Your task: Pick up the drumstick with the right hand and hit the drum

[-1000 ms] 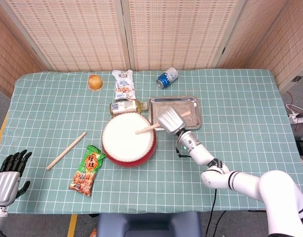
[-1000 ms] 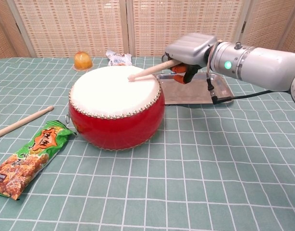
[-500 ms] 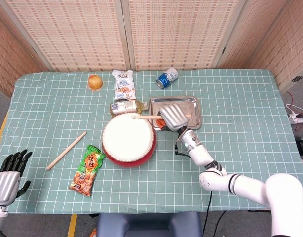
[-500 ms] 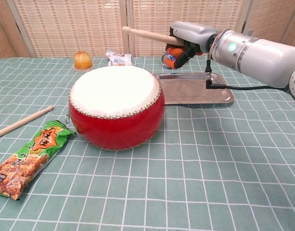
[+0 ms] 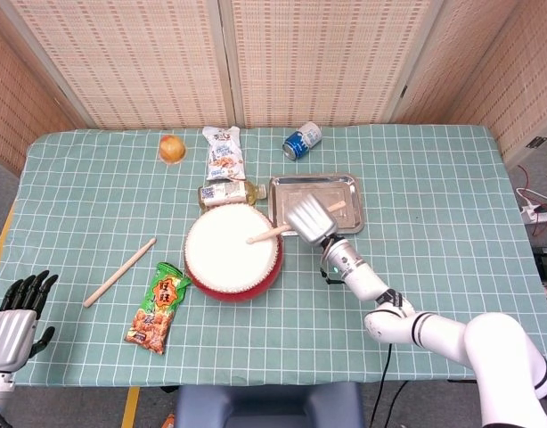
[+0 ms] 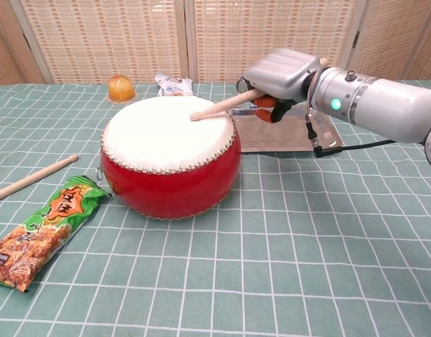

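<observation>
The right hand (image 6: 282,74) grips the drumstick (image 6: 219,107); the fingers are closed around its thick end. The stick slopes down to the left, and its tip lies on the white skin of the red drum (image 6: 170,158), toward the far right part of the skin.

The chest view shows the red wall of the drum and the slope of the stick clearly. It also shows orange fingertips (image 6: 263,112) under the grey back of the hand. In the head view these are hidden, and only the grey back of the hand (image 5: 307,218) is seen, to the right of the drum (image 5: 231,251).

The head view alone shows the left hand (image 5: 15,316). It is at the near left corner of the surface (image 5: 434,178), holds nothing, and its dark fingers are spread and point upward. The same view shows a blue can (image 5: 302,140) lying on its side far back, and a bottle (image 5: 224,193) lying just behind the drum.

Both views show a second drumstick (image 5: 120,272) left of the drum, a green snack bag (image 5: 159,308) near it, a metal tray (image 5: 345,192) behind the right hand, an orange fruit (image 5: 172,148) and a white packet (image 5: 224,152).

The surface has a green cloth with a white grid. Behind it stand woven folding screens (image 5: 300,53).
</observation>
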Action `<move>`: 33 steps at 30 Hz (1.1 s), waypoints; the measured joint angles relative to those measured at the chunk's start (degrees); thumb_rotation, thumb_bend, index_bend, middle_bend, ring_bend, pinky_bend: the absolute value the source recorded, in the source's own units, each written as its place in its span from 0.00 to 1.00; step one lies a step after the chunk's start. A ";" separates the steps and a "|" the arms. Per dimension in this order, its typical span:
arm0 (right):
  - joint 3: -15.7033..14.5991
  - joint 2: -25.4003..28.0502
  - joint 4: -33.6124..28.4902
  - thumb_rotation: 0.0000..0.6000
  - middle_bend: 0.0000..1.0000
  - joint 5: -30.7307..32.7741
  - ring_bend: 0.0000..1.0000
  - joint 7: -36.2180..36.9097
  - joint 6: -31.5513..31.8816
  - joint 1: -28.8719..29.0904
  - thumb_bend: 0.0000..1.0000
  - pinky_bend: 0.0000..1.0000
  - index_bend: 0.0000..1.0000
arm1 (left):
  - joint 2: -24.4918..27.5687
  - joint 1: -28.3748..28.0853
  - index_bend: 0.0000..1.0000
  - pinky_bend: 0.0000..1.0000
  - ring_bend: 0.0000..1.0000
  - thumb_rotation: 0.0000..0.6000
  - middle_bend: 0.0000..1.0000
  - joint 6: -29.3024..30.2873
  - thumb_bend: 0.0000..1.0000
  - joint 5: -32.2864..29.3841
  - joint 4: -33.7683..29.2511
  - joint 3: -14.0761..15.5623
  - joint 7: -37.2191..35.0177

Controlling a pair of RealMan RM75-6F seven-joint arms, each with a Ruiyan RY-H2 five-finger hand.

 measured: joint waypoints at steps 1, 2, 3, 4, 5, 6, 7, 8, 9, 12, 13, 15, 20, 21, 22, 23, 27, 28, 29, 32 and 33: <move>0.45 -0.11 -0.19 1.00 0.96 -0.01 1.00 1.12 0.50 -0.17 0.49 1.00 1.00 | 0.01 0.02 0.00 0.01 0.00 1.00 0.00 0.02 0.27 0.01 0.01 0.01 0.03; 1.21 -0.24 -0.55 1.00 0.96 0.04 1.00 3.38 1.14 -0.43 0.49 1.00 1.00 | 0.04 0.02 0.00 0.01 0.00 1.00 0.00 0.04 0.27 0.04 0.01 0.02 0.09; 1.86 -0.31 -0.89 1.00 0.96 0.15 1.00 5.57 1.55 -0.66 0.49 1.00 1.00 | 0.06 0.01 0.00 0.01 0.00 1.00 0.00 0.07 0.27 0.08 -0.01 0.02 0.12; 2.55 -0.34 -1.30 1.00 0.96 0.31 1.00 8.09 1.88 -0.90 0.49 1.00 1.00 | 0.08 0.00 0.00 0.01 0.00 1.00 0.00 0.11 0.27 0.17 -0.05 0.02 0.13; 3.51 -0.31 -1.91 1.00 0.96 0.60 1.00 11.78 2.18 -1.23 0.49 1.00 1.00 | 0.12 -0.02 0.00 0.01 0.00 1.00 0.00 0.15 0.27 0.23 -0.10 0.01 0.14; 4.21 -0.23 -2.37 1.00 0.96 0.85 1.00 14.63 2.29 -1.48 0.49 1.00 1.00 | 0.16 -0.04 0.00 0.01 0.00 1.00 0.00 0.18 0.27 0.26 -0.15 -0.01 0.17; 4.81 -0.14 -2.75 1.00 0.96 1.04 1.00 17.39 2.33 -1.66 0.49 1.00 1.00 | 0.19 -0.08 0.00 0.01 0.00 1.00 0.00 0.16 0.27 0.28 -0.23 -0.03 0.25; 5.30 -0.01 -3.06 1.00 0.96 1.19 1.00 20.65 2.32 -1.83 0.49 1.00 1.00 | 0.19 -0.11 0.00 0.01 0.00 1.00 0.00 0.14 0.27 0.28 -0.26 -0.05 0.32; 5.48 0.08 -3.18 1.00 0.96 1.22 1.00 22.59 2.26 -1.91 0.49 1.00 1.00 | 0.19 -0.15 0.00 0.01 0.00 1.00 0.00 0.11 0.27 0.29 -0.30 -0.06 0.41; 5.27 0.38 -3.10 1.00 0.96 1.02 1.00 25.33 1.71 -1.93 0.49 1.00 1.00 | 0.21 -0.27 0.00 0.01 0.00 1.00 0.00 -0.02 0.27 0.36 -0.53 -0.05 0.65; 5.05 0.45 -2.98 1.00 0.96 0.90 1.00 25.04 1.47 -1.88 0.49 1.00 1.00 | 0.20 -0.29 0.00 0.01 0.00 1.00 0.00 -0.05 0.27 0.35 -0.61 -0.05 0.74; 4.32 0.57 -2.54 1.00 0.96 0.56 1.00 22.35 0.83 -1.66 0.49 1.00 1.00 | 0.21 -0.31 0.00 0.01 0.00 1.00 0.00 -0.11 0.27 0.31 -0.70 -0.05 0.87; 1.79 0.43 -0.64 1.00 0.96 -0.66 1.00 8.86 -0.44 -0.90 0.49 1.00 1.00 | 0.22 -0.37 0.00 0.01 0.00 1.00 0.00 -0.38 0.27 0.06 -0.75 -0.07 1.00; 1.37 0.36 -0.22 1.00 0.96 -0.87 1.00 6.54 -0.57 -0.79 0.49 1.00 1.00 | 0.19 -0.39 0.00 0.01 0.00 1.00 0.00 -0.41 0.27 0.01 -0.72 -0.09 1.02; 1.05 0.30 0.14 1.00 0.96 -1.04 1.00 4.57 -0.60 -0.72 0.49 1.00 1.00 | 0.14 -0.42 0.00 0.01 0.00 1.00 0.00 -0.45 0.27 0.01 -0.69 -0.10 1.01; 0.88 0.24 0.40 1.00 0.96 -1.23 1.00 2.71 -0.46 -0.68 0.49 1.00 1.00 | 0.11 -0.43 0.00 0.01 0.00 1.00 0.00 -0.45 0.27 0.06 -0.67 -0.08 0.98; 1.70 0.24 0.05 1.00 0.96 -1.35 1.00 2.99 0.73 -0.98 0.49 1.00 1.00 | 0.07 -0.51 0.00 0.01 0.00 1.00 0.00 -0.39 0.27 0.14 -0.59 -0.14 0.88; 2.19 0.27 -0.30 1.00 0.96 -1.23 1.00 4.40 1.08 -1.15 0.49 1.00 1.00 | 0.07 -0.51 0.00 0.01 0.00 1.00 0.00 -0.38 0.27 0.14 -0.59 -0.14 0.87; 2.98 0.36 -0.91 1.00 0.96 -0.94 1.00 6.92 1.47 -1.40 0.49 1.00 1.00 | 0.07 -0.52 0.00 0.01 0.00 1.00 0.00 -0.37 0.27 0.17 -0.59 -0.13 0.86; 5.05 0.91 -2.83 1.00 0.96 0.14 1.00 14.94 1.78 -2.04 0.49 1.00 1.00 | 0.08 -0.55 0.00 0.01 0.00 1.00 0.00 -0.33 0.27 0.29 -0.66 -0.10 0.92; 5.37 1.08 -3.17 1.00 0.96 0.29 1.00 17.26 1.76 -2.14 0.49 1.00 1.00 | 0.09 -0.55 0.00 0.01 0.00 1.00 0.00 -0.32 0.27 0.32 -0.70 -0.09 0.92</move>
